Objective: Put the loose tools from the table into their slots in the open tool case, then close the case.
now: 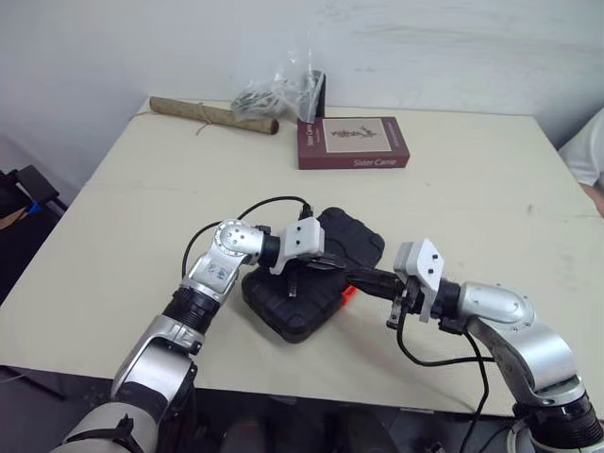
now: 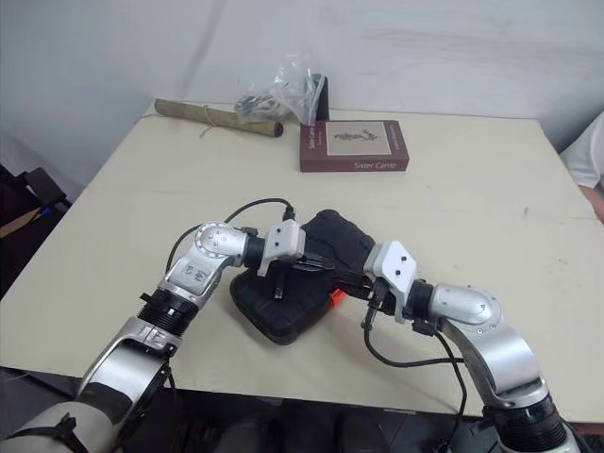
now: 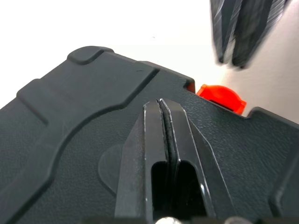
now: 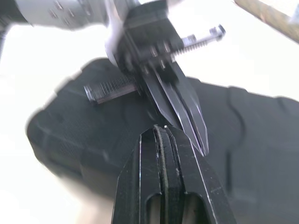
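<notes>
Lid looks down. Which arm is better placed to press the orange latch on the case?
Right, probably. The right gripper, shut, sits beside the orange latch at the edge of the black plastic tool case; the left gripper, shut, is further in over its lid.

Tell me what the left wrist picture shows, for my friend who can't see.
The left tool, its two black fingers shut together, lies low over the lid of the closed black tool case. An orange latch sits at the case's edge, and the right tool hangs just beyond it.
</notes>
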